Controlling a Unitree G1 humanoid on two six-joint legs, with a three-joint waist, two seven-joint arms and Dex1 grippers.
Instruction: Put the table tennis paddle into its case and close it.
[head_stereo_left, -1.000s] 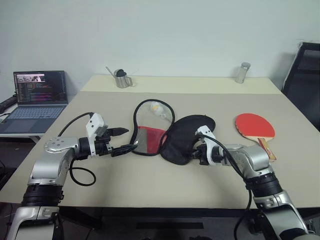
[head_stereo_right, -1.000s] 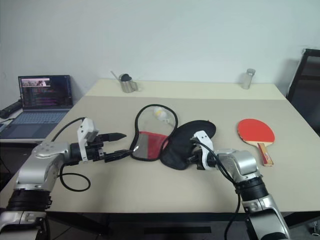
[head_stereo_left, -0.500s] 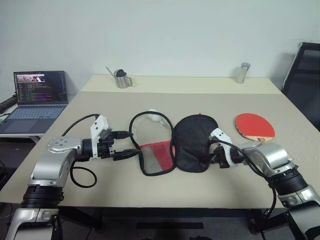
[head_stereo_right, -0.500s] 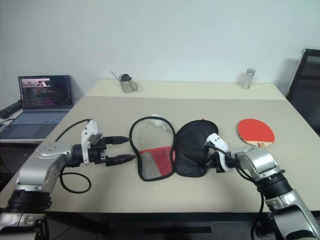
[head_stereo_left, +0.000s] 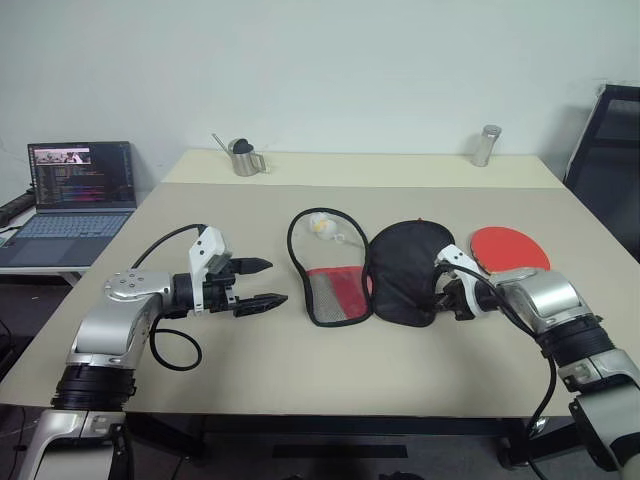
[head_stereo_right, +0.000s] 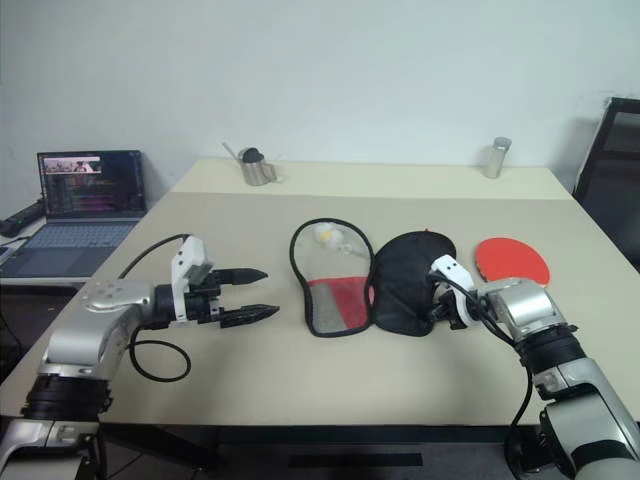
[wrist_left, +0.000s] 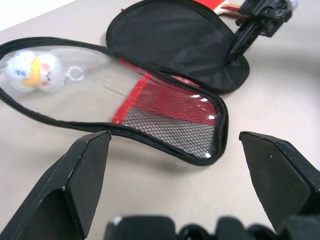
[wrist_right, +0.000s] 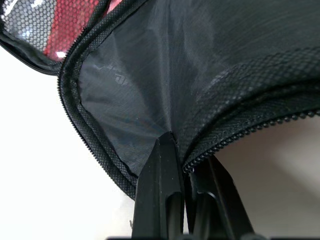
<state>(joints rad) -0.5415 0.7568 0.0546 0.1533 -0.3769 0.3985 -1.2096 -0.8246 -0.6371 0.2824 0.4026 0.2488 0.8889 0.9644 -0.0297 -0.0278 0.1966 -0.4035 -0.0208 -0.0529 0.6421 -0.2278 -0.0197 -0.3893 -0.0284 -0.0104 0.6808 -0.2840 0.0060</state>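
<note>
The case (head_stereo_left: 332, 268) lies unzipped and spread flat mid-table. Its left half is clear plastic with red and black mesh, and its right half (head_stereo_left: 405, 270) is black fabric. My right gripper (head_stereo_left: 441, 291) is shut on the near right rim of the black half; the right wrist view shows its fingers (wrist_right: 165, 170) pinching the zip edge. The table tennis paddle (head_stereo_left: 508, 247) lies red face up just right of the case, its handle hidden behind my right arm. My left gripper (head_stereo_left: 273, 282) stands open a short way left of the case, touching nothing.
A small white toy (wrist_left: 29, 67) on a ring sits in the clear pocket. An open laptop (head_stereo_left: 78, 190) stands on a side desk at left. A metal cup (head_stereo_left: 243, 158) and a metal canister (head_stereo_left: 485, 145) stand at the far edge. A black chair (head_stereo_left: 610, 150) is at right.
My right gripper has dragged the case to the right, up against the paddle, and the case has turned straighter. The case's left edge has drawn away from my left gripper, which stayed put.
</note>
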